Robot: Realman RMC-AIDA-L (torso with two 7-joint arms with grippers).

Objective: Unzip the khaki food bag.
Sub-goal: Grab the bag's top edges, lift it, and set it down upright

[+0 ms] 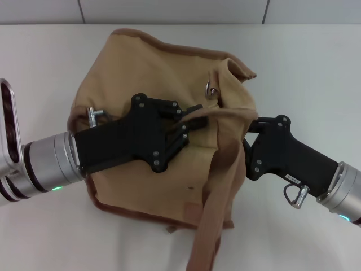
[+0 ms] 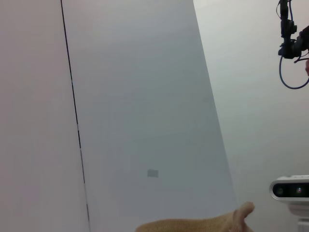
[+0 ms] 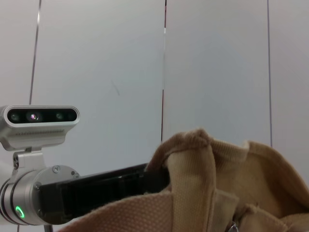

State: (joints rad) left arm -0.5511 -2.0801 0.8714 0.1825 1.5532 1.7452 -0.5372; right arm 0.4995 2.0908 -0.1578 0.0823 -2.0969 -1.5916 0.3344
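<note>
The khaki food bag lies slumped on the white table, tan with brown trim, its metal D-ring facing up. One loop handle trails toward me. My left gripper reaches across the bag's top and its fingers are pinched together on the fabric near the top seam. The zipper itself is hidden. My right gripper presses against the bag's right side, its tips buried under a fold. The bag also shows in the right wrist view and in the left wrist view.
Grey wall panels stand behind the table's far edge. In the right wrist view the left arm and its wrist camera sit close beside the bag. A cable and mount hang in the left wrist view.
</note>
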